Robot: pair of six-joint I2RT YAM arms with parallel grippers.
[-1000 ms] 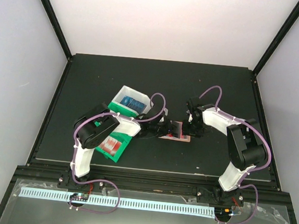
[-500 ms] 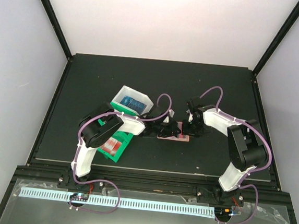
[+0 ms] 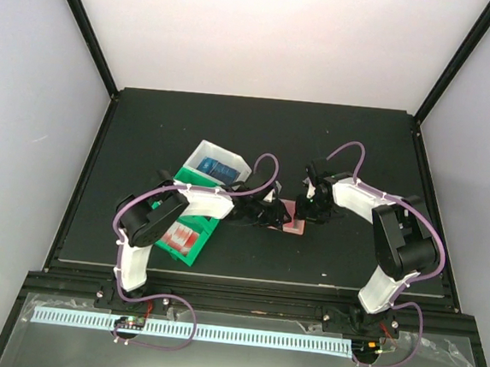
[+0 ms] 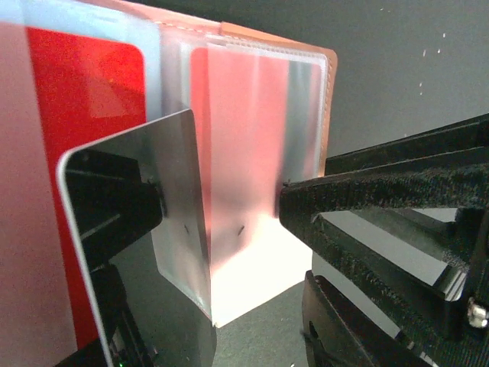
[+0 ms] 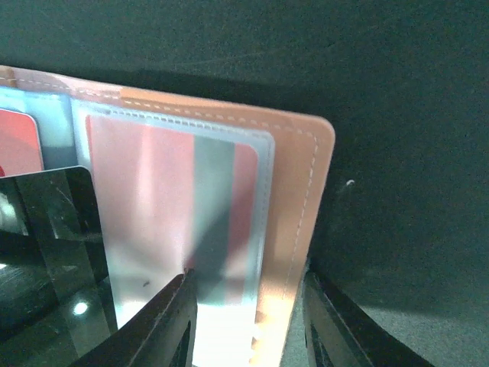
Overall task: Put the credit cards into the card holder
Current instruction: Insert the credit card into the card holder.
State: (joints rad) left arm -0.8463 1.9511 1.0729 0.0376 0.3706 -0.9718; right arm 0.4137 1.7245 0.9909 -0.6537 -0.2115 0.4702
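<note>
The salmon-brown card holder (image 3: 293, 219) lies open on the black table between both grippers. Its clear pockets hold a red card (image 4: 84, 92) and a red card with a grey stripe (image 4: 252, 115). A dark glossy card (image 4: 145, 176) stands on edge over the pockets, against the left finger. My left gripper (image 4: 221, 206) is open, its right finger apart from that card. My right gripper (image 5: 244, 294) is open astride the holder's right leaf (image 5: 294, 191). One fingertip (image 5: 179, 294) rests on the clear pocket and the other stands off the leather edge.
A white bin (image 3: 203, 151) with blue cards and a green bin (image 3: 189, 258) with red and white cards sit left of the holder, under the left arm. Black frame rails border the table at the left, right and front.
The left arm's elbow has swung left and nearer its base while its gripper stayed at the holder and its jaws opened. The right arm has hardly moved.
</note>
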